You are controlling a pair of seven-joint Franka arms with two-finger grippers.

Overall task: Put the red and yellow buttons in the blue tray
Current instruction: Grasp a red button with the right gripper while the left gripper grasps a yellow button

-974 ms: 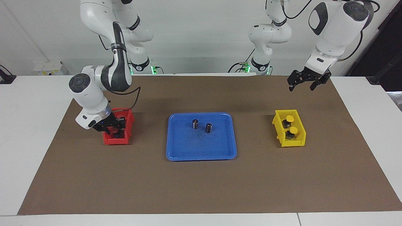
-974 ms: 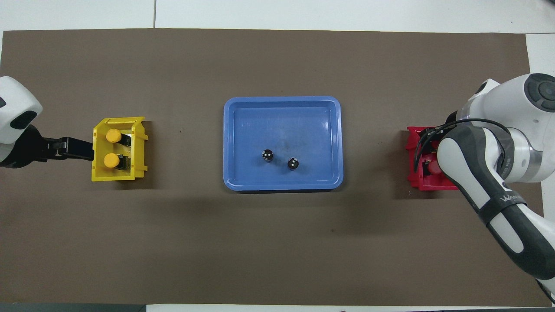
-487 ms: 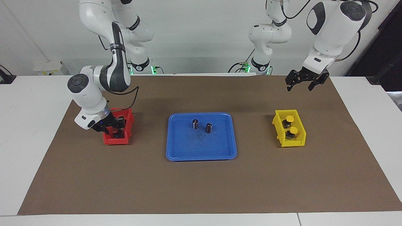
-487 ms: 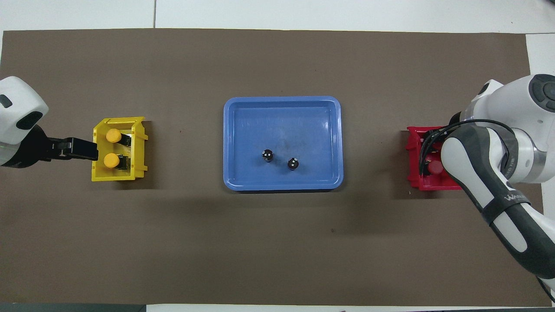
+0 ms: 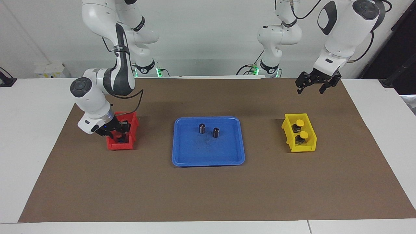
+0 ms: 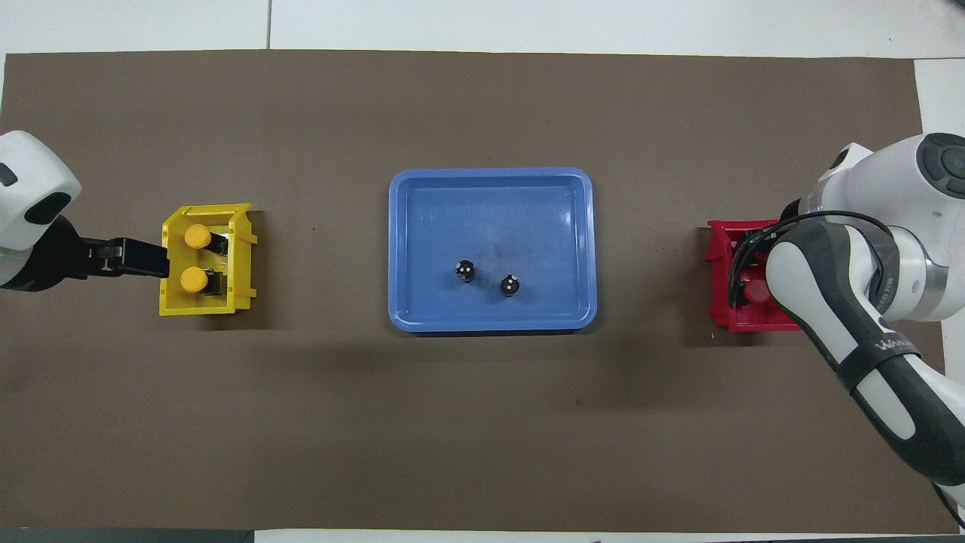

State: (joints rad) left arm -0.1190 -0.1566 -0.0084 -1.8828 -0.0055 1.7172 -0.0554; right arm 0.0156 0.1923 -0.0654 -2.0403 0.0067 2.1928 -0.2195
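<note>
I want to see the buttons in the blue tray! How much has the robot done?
Nothing is done yet: the blue tray holds only two dark cylinders. The right gripper is down in the red bin, where a red button shows. Both yellow buttons sit in the yellow bin; the left gripper waits above.

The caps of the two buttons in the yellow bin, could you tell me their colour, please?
Yellow, clearest in the overhead view.

A white table (image 5: 29, 136) under brown paper (image 5: 208, 191), against a seemingly plain white wall (image 5: 201, 29).
</note>
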